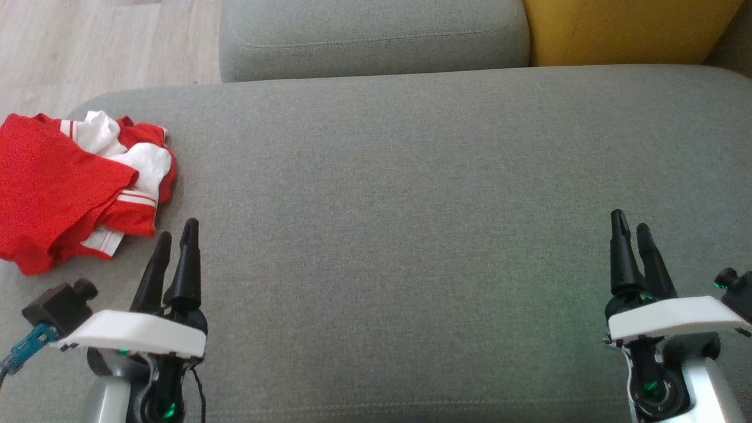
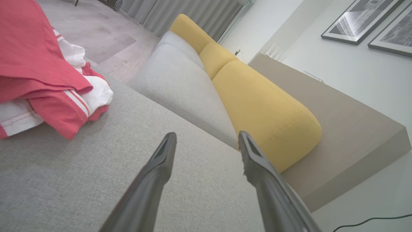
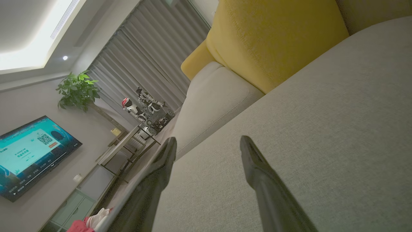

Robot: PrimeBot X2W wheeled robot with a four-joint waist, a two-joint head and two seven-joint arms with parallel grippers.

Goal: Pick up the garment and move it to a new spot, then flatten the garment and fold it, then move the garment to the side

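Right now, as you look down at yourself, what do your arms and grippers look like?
The left gripper and right gripper each have two long, tapering black fingers on a black base, with a curved white cover. The forearms are pale silver-grey, with small green lights. A small black camera sits by each wrist; the left one has a blue cable.

Left tool (image 1: pixel 177 230) and right tool (image 1: pixel 630 221) hover empty, fingers spread.
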